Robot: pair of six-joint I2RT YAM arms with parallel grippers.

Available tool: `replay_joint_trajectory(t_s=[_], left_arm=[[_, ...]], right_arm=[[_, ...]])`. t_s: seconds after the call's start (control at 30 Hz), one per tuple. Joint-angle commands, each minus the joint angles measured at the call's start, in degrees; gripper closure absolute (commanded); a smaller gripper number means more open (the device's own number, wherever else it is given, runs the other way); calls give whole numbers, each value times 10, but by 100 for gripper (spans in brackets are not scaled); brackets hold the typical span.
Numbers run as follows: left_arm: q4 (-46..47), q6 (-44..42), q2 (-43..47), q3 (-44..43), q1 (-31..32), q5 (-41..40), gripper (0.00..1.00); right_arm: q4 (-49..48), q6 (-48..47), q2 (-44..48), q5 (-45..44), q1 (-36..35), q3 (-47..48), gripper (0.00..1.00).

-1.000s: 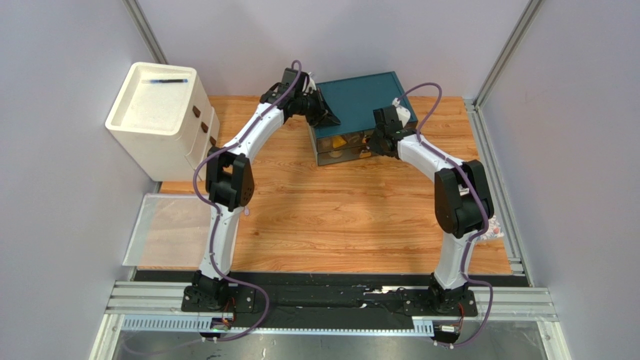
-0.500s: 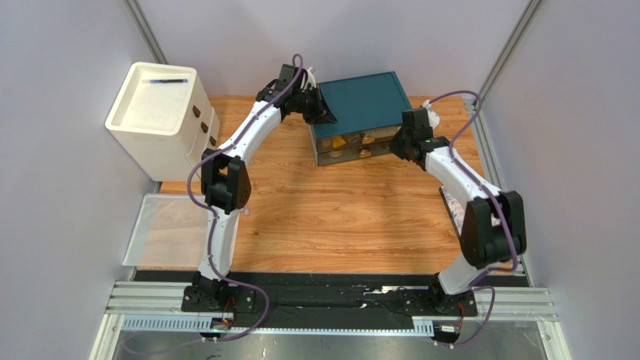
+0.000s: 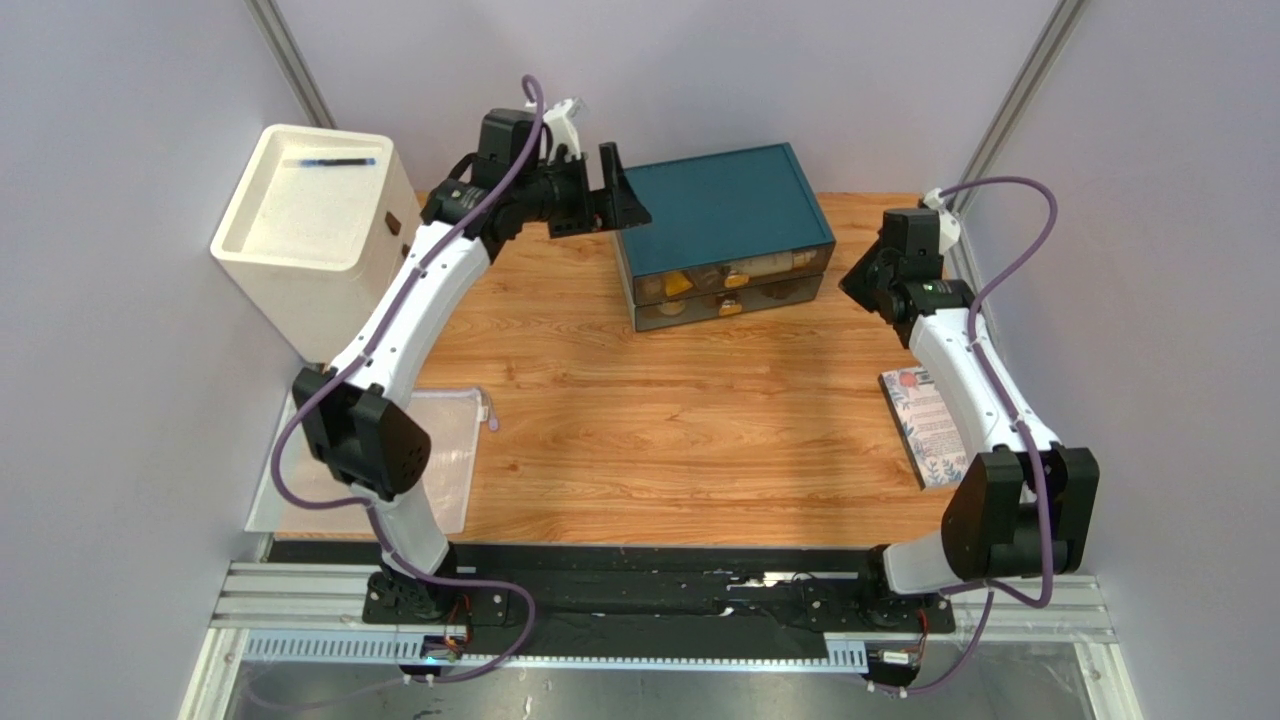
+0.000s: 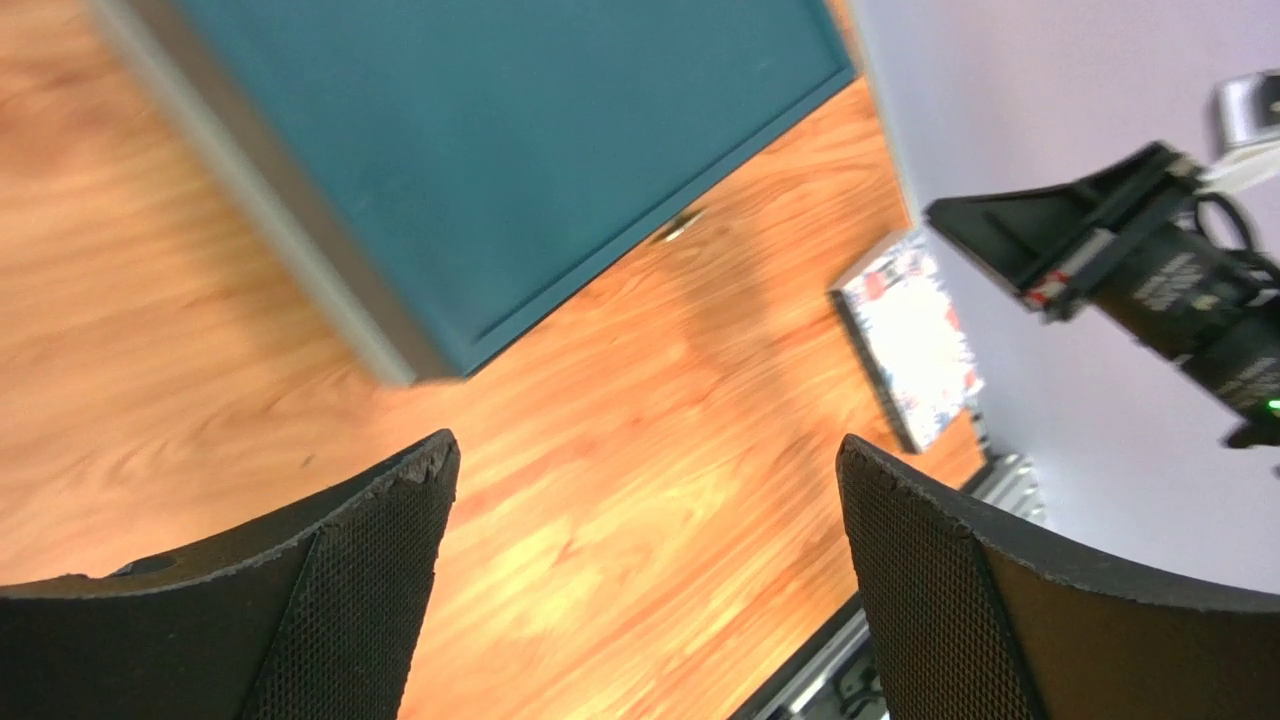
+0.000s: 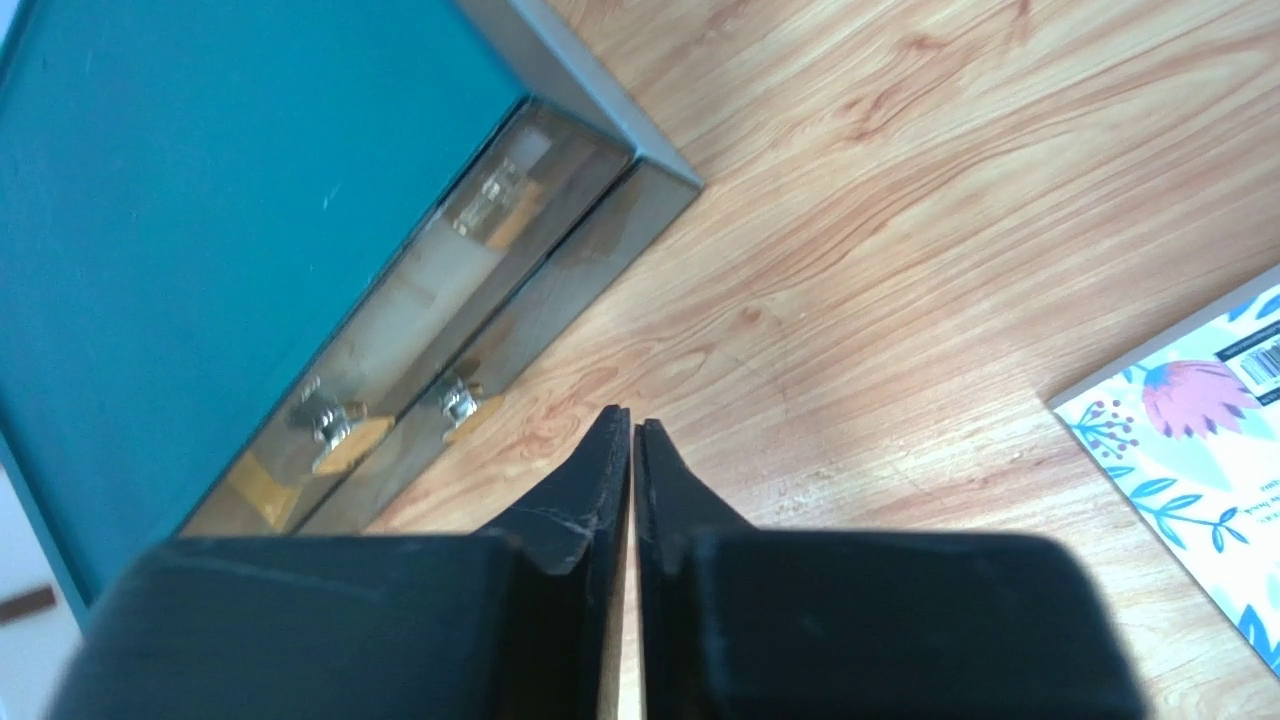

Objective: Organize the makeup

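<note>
The makeup shows only as orange and cream shapes (image 3: 678, 282) behind the clear drawer fronts of the teal box (image 3: 724, 203). In the right wrist view a pale bottle (image 5: 403, 305) and an orange piece (image 5: 350, 438) lie inside the upper drawer. My left gripper (image 3: 618, 186) hovers at the box's back left corner, open and holding nothing. In its own view the left gripper (image 4: 646, 458) looks past the teal lid (image 4: 496, 135) onto bare wood. My right gripper (image 3: 861, 284) is shut and empty, right of the box; the right gripper (image 5: 633, 428) points at the tabletop near the drawer corner.
A white drawer cabinet (image 3: 310, 233) stands at the back left. A clear flat pouch (image 3: 358, 458) lies at the near left. A flowered booklet (image 3: 929, 425) rests by the right edge, also seen as the booklet (image 5: 1195, 405) in the right wrist view. Grey walls close in on three sides.
Both arms drew back from the teal box. The right gripper swung from the drawer fronts to the right. The left gripper lifted back to the left and opened its jaws.
</note>
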State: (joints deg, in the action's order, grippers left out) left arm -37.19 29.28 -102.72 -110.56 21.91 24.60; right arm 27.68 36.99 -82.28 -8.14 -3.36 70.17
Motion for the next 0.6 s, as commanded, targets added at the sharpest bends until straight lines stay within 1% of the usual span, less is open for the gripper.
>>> replay_joint_trajectory(t_s=[0.0, 0.03, 0.07, 0.1, 0.13, 0.17, 0.23, 0.33, 0.4, 0.57], left_arm=[[-54, -34, 51, 73, -26, -53, 1], [-65, -36, 58, 82, -33, -62, 1], [-73, -50, 64, 99, -35, -71, 1], [-97, -61, 71, 103, -37, -86, 1], [-112, -75, 72, 104, -38, -91, 1], [-122, -106, 74, 106, -39, -93, 0], [-154, -126, 74, 103, -39, -123, 1], [-176, -128, 81, 100, -39, -167, 1], [-170, -124, 92, 106, -39, -186, 1], [-148, -140, 102, 117, -39, -178, 1]], right_arm=[[11, -16, 41, 37, -4, -28, 85], [10, -14, 47, 44, -3, -35, 80], [10, -15, 55, 46, -4, -46, 71], [11, -14, 60, 48, -4, -50, 63], [15, -15, 63, 51, -4, -55, 57], [18, -17, 69, 50, -3, -57, 49], [29, -24, 74, 44, -5, -57, 41], [40, -41, 81, 33, -5, -53, 34], [47, -49, 84, 28, -5, -46, 33], [56, -60, 80, 13, -4, -31, 31]])
